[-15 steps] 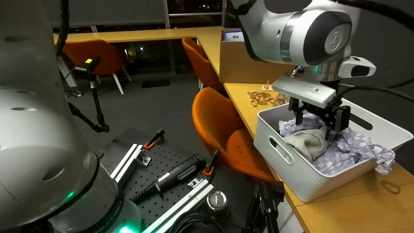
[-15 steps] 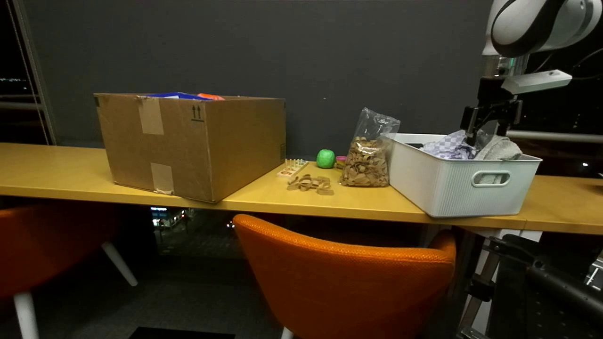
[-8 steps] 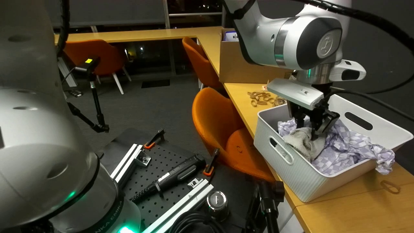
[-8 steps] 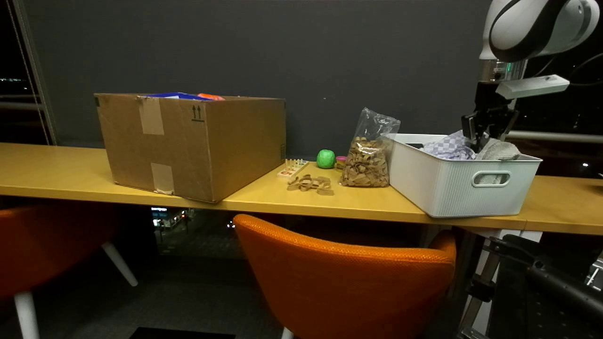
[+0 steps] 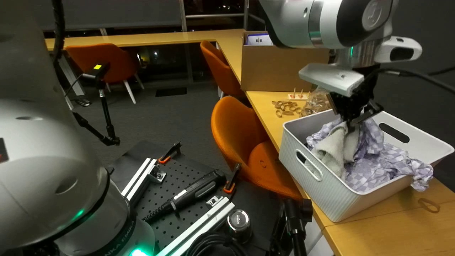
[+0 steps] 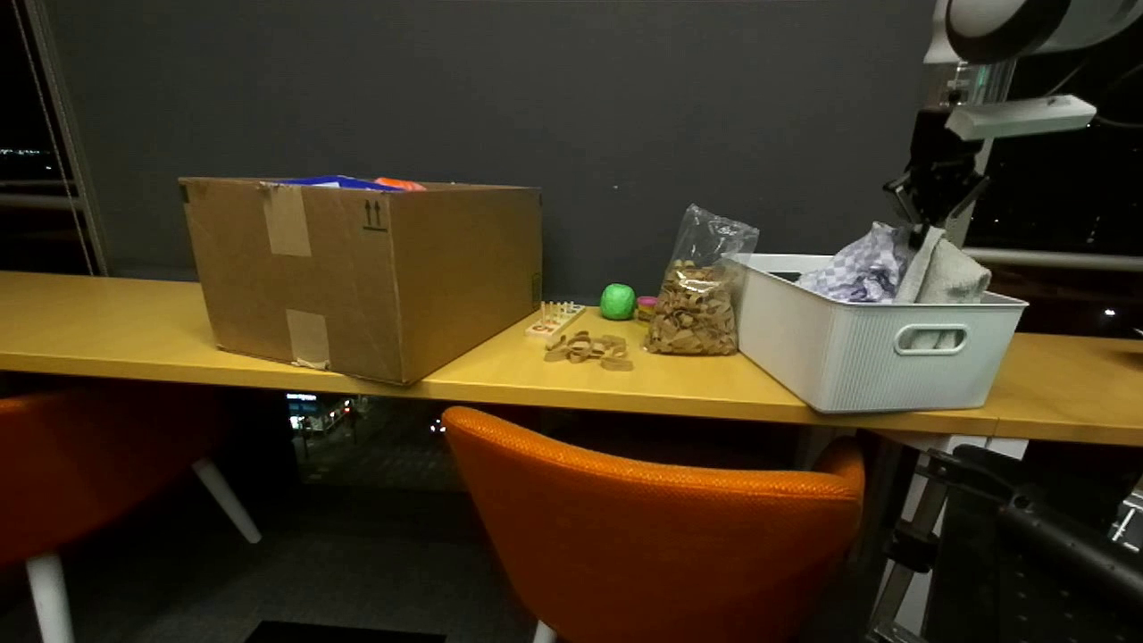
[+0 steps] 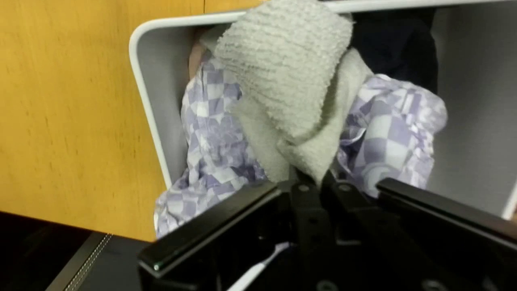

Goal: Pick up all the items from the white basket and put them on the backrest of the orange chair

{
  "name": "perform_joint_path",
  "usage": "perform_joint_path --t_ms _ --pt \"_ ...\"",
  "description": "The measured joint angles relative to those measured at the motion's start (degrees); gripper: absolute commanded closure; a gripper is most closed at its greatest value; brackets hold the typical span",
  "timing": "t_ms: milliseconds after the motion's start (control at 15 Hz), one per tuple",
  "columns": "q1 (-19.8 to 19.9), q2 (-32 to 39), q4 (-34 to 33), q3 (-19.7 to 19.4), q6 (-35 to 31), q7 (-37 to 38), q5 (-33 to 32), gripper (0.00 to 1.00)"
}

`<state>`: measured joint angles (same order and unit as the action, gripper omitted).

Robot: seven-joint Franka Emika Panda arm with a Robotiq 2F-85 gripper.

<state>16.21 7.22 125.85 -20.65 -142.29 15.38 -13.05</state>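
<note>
My gripper is shut on a peak of the light grey towel, which is drawn up from the white basket. The towel's lower part still lies in the basket. Around it sits a crumpled purple-and-white checkered cloth, with one end hanging over the rim. A fold of this cloth rises close to the fingertips; whether it is pinched too, I cannot tell. Something dark lies deeper in the basket. The orange chair, its backrest upright, stands at the table beside the basket.
A large cardboard box stands further along the table. Between box and basket are a bag of brown bands, loose bands, a pegboard and a green ball. More orange chairs stand behind.
My gripper went down into the basket, its jaws came together on the grey towel, and it has risen. The towel and a fold of checkered cloth have been pulled upward.
</note>
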Motion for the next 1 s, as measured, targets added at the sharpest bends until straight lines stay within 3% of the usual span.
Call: perform_joint_path --t_ms 400,733,1000 --pt "-4.6 -10.1 -6.5 5.1 9.2 6.1 -4.4 0.99" --pt "-9.0 -16.6 -9.4 14.3 15.4 7.8 -4.3 0.99" --pt "-14.0 -17.8 -10.5 22.0 19.1 9.9 -2.9 0.99"
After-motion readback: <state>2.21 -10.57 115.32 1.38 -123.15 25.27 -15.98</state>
